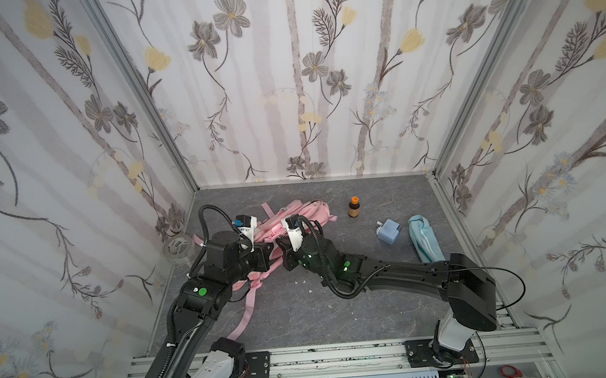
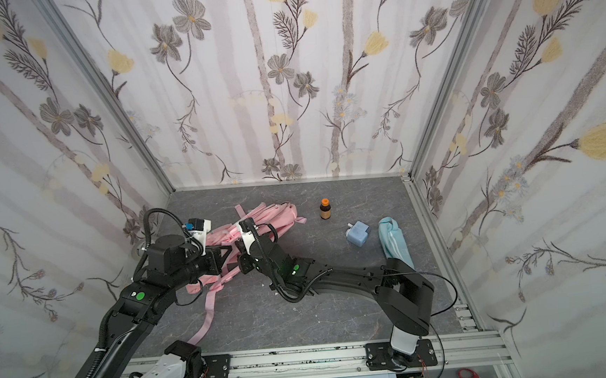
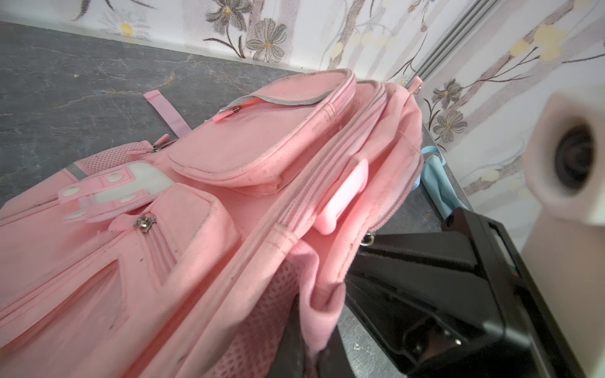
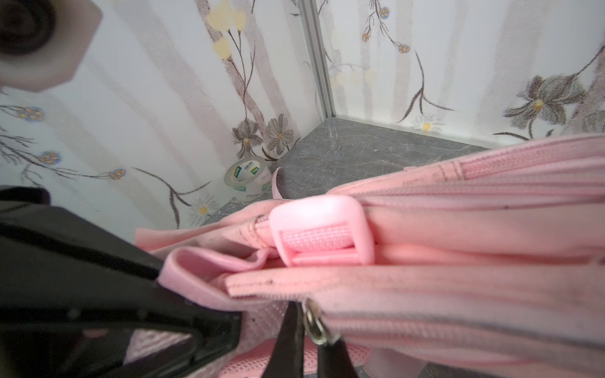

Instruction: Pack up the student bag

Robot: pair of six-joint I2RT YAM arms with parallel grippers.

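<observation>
My left claw (image 3: 311, 330) is clamped on a fold of the student bag (image 1: 296, 212), and my right claw (image 4: 311, 340) is pinched on its zipper pull (image 4: 315, 324). The bag lies at the back left of the bench (image 1: 303, 314), and I can't see inside its pockets. Outside it are one brown bottle (image 1: 353, 207), one pale blue bottle (image 1: 388, 230), one blue pouch (image 1: 423, 240) and one tape roll (image 1: 178, 246).

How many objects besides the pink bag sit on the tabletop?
4: brown bottle at back, blue container and blue pouch on the right, tape roll by the left wall. The bag may hide others.
</observation>
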